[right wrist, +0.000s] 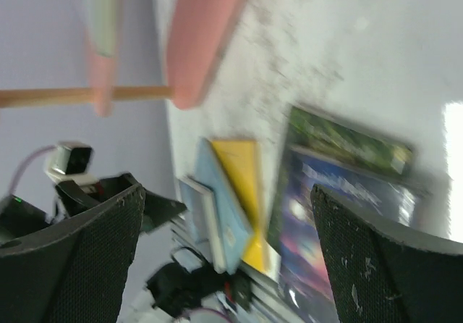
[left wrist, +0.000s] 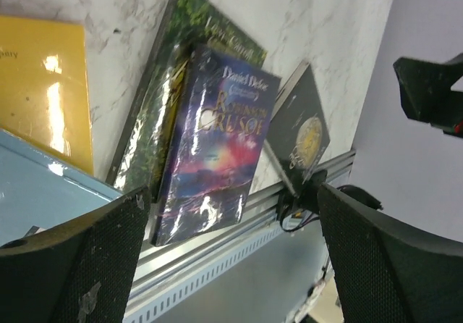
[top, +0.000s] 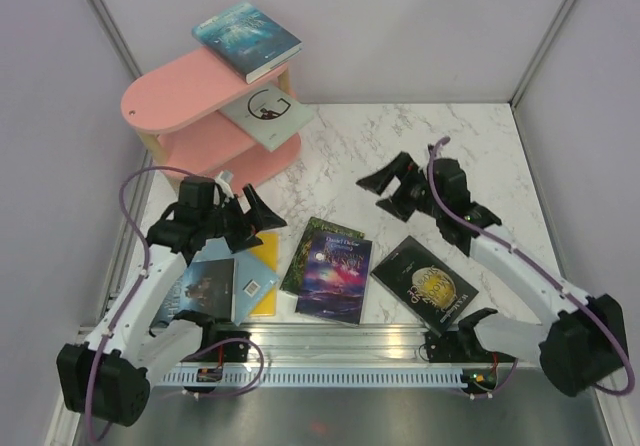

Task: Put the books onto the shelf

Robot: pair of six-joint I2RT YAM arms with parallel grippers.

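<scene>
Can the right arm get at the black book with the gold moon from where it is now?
Probably yes. The black book with the gold moon lies flat and alone on the marble table, nothing on it, apart from the purple-covered book. The right gripper hangs open just beyond it.

Bright, even overhead light. Glare streaks the yellow book (left wrist: 43, 84) beyond the left gripper (left wrist: 231, 258); the right wrist view is motion-blurred throughout.
</scene>
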